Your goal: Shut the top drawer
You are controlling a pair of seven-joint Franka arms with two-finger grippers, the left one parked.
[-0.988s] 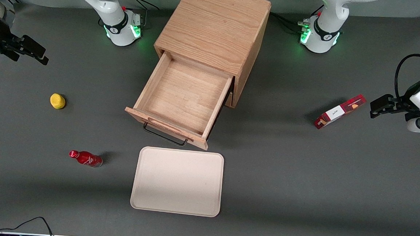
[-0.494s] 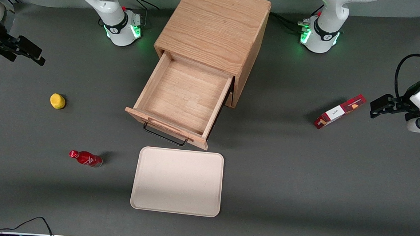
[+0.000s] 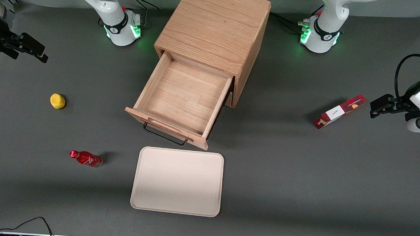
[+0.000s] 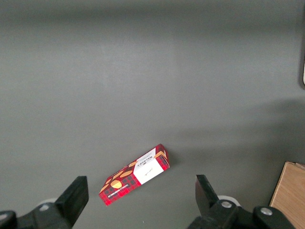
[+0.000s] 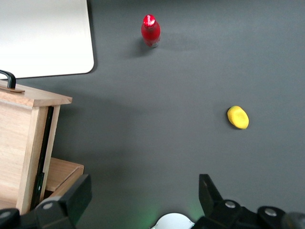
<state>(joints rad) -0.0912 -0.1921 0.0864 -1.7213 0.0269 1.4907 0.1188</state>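
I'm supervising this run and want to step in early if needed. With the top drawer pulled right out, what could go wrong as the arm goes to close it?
The black two-finger gripper hangs open at the working arm's table end, well clear of the open light-wood top drawer. Sweeping low, it might knock the yellow lemon-like object. A push on one corner of the angled oak cabinet could skew it. The beige tray crowds the black wire handle.

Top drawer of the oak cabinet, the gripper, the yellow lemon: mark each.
top drawer [image 3: 184, 94], front view, bare wooden floor.
gripper [image 3: 30, 48], front view, between its open black fingers.
yellow lemon [image 5: 238, 117], right wrist view, its middle.
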